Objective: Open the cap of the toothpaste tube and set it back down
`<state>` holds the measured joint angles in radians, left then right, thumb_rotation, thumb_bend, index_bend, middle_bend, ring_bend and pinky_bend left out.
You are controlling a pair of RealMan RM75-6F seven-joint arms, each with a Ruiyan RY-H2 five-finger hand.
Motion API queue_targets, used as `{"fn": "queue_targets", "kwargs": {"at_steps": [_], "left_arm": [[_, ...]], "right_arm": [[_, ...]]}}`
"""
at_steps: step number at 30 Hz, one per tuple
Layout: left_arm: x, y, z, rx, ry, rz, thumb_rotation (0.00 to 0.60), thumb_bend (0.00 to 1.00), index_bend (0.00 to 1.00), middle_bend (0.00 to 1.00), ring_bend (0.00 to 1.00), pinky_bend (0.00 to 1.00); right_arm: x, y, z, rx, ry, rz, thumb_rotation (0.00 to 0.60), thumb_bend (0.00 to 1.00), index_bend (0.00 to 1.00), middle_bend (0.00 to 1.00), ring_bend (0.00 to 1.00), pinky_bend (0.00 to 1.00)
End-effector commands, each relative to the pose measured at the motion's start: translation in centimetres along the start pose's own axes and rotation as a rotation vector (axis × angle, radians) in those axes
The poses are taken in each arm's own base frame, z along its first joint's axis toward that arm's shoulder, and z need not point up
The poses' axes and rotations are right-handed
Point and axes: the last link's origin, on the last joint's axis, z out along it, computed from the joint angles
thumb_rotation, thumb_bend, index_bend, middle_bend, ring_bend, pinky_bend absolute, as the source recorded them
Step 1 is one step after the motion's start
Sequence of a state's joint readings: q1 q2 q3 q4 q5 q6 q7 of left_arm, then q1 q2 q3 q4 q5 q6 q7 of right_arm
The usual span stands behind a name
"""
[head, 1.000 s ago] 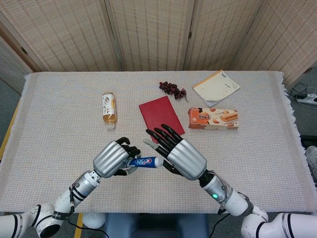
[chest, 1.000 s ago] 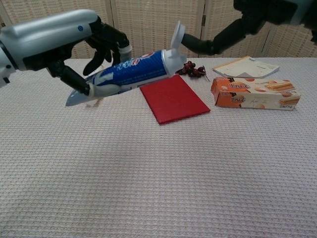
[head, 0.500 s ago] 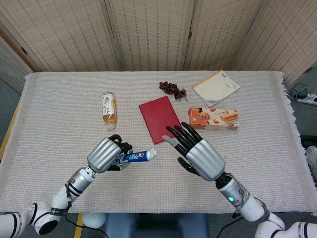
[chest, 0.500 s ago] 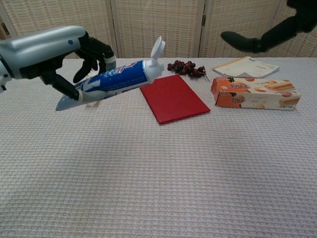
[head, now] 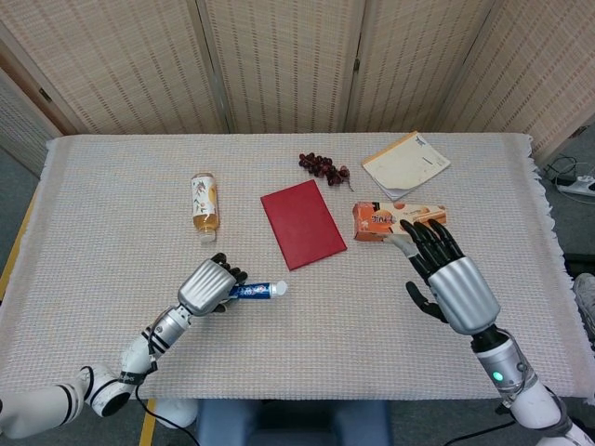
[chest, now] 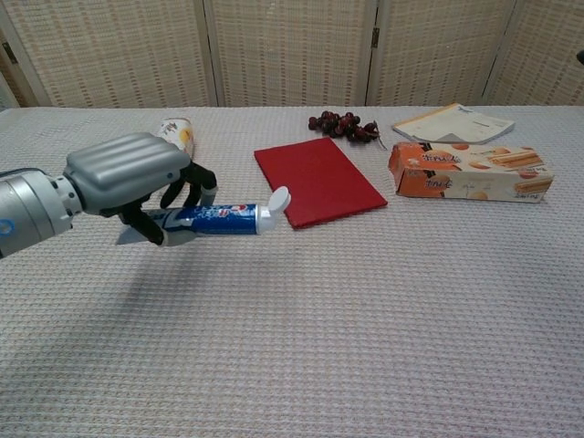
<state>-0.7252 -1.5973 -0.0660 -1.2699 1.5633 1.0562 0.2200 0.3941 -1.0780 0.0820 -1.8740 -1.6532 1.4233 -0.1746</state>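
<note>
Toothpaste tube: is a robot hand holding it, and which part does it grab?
Yes. The left hand holds the toothpaste tube by its rear half, near the crimped end; the flip cap is open. The right hand holds nothing.

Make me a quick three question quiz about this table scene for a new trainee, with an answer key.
1. True or false: the cap of the toothpaste tube is flipped open.
2. Which robot hand holds the tube?
A. left robot hand
B. right robot hand
C. neither
3. Fill in: the red booklet lies between the drink bottle and the ____ box.

Key: 1 true. 2 A; the right one is spread, holding nothing, near the box. 3 biscuit.
</note>
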Motion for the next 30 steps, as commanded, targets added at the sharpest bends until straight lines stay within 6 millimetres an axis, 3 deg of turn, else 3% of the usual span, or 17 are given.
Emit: {"fn": "queue_targets", "kwargs": {"at_steps": [1, 5, 9, 12, 16, 24, 30], "left_arm": [[-1.7, 0.4, 0.8, 0.007, -0.035, 0.040, 0.600, 0.67, 0.70, 0.66, 0.57, 0.36], [-2.8, 0.3, 1.2, 0.039, -0.057, 0.057, 0.600, 0.67, 0.59, 0.56, 0.48, 0.35], [-3.5, -0.1, 1.2, 0.078, -0.082, 0.082, 0.600, 0.61, 0.35, 0.40, 0.35, 0.32], [-3.5, -0.4, 0.8, 0.107, -0.093, 0.058, 0.600, 0.58, 0.23, 0.34, 0.30, 0.30], [-2.7, -1.6, -0.8, 0.164, -0.086, 0.024, 0.600, 0.55, 0.18, 0.29, 0.26, 0.27], [1.0, -6.3, -7.5, 0.390, 0.009, -0.104, 0.600, 0.53, 0.20, 0.26, 0.24, 0.20], [3.2, -9.6, -14.7, 0.595, 0.100, -0.162, 0.600, 0.53, 0.23, 0.26, 0.24, 0.19]], "right_arm": [[-0.2, 0.7, -0.3, -0.024, -0.012, -0.001, 0.600, 0.51, 0.00, 0.00, 0.00, 0.00], [-0.4, 1.4, -0.6, -0.047, -0.015, 0.003, 0.600, 0.51, 0.00, 0.00, 0.00, 0.00], [-0.5, 2.0, -0.8, -0.067, -0.022, 0.003, 0.600, 0.51, 0.00, 0.00, 0.00, 0.00], [-0.6, 2.5, -1.0, -0.086, -0.025, -0.001, 0.600, 0.51, 0.00, 0.00, 0.00, 0.00], [-0.7, 3.8, -1.7, -0.138, -0.033, -0.004, 0.600, 0.51, 0.00, 0.00, 0.00, 0.00], [-0.9, 7.5, -4.5, -0.243, -0.146, 0.009, 0.600, 0.51, 0.00, 0.00, 0.02, 0.00], [-0.8, 9.7, -6.9, -0.318, -0.146, 0.031, 0.600, 0.51, 0.00, 0.05, 0.08, 0.00]]}}
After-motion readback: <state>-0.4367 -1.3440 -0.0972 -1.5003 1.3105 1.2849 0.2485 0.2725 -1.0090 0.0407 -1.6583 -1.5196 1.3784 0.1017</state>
